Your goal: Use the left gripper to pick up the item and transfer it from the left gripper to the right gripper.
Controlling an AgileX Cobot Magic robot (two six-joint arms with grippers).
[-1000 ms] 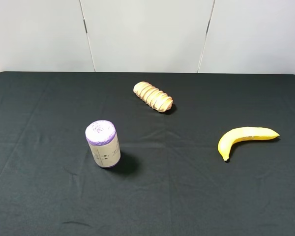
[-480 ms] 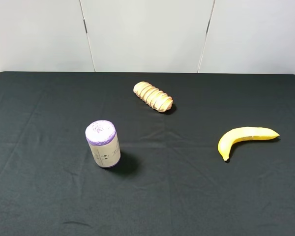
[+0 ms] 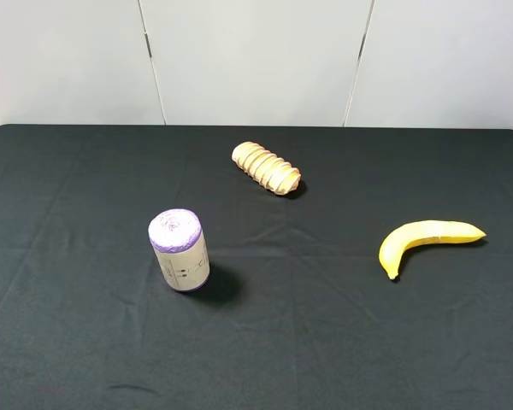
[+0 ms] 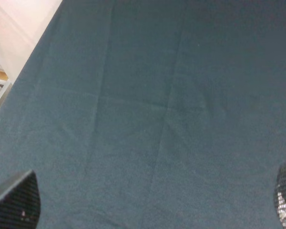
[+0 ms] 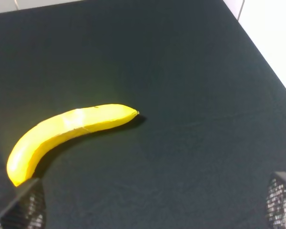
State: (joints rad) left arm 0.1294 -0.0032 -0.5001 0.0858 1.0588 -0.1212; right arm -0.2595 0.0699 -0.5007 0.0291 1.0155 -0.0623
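Note:
The yellow banana (image 3: 427,236) lies on the black cloth at the right side of the table, dark tip toward the right. It also shows in the right wrist view (image 5: 66,131), just ahead of one finger. My right gripper (image 5: 152,205) is open and empty, with only its two fingertips (image 5: 26,207) showing. My left gripper (image 4: 150,202) is open and empty over bare cloth, its fingertips (image 4: 16,200) wide apart. Neither gripper shows in the exterior high view.
A ridged tan bread loaf (image 3: 267,167) lies at the back centre. A purple-topped cylinder (image 3: 179,249) stands upright at the left centre. The table's left edge (image 4: 35,47) shows in the left wrist view, and its right edge (image 5: 262,47) in the right wrist view.

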